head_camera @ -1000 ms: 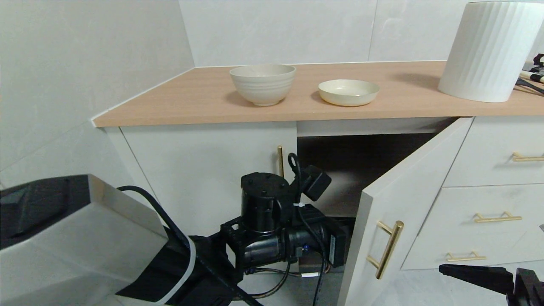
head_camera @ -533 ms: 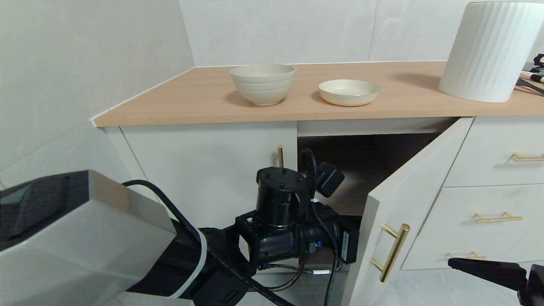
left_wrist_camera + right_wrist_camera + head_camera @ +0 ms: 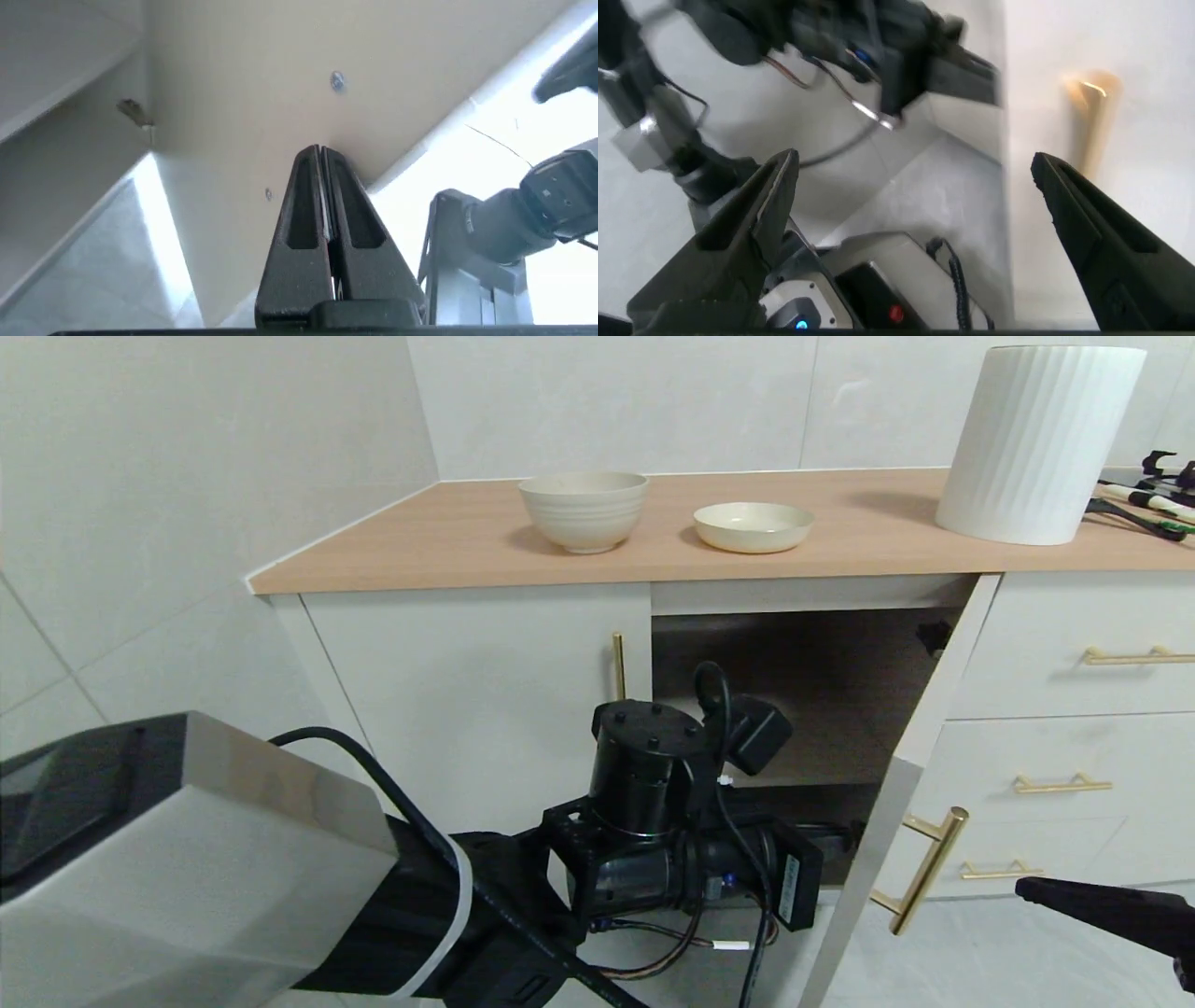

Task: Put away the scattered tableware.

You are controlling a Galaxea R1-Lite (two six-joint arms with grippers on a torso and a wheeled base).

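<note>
Cream tableware is set on the wood-topped table (image 3: 420,546): a ribbed bowl (image 3: 583,511) and, near it, a shallow dish (image 3: 753,526), both upright and untouched, well above the two arms. Below them a cabinet door (image 3: 936,709) is swung wide, presumably so that the cupboard (image 3: 794,691) can take the pieces. The left gripper (image 3: 320,224) is held low at the opening with its fingers pressed together, laid against the door's inner face as a pusher, it is judged, not a clamp. The right gripper (image 3: 913,161) is held empty with fingers apart, near the brass handle (image 3: 924,873).
</note>
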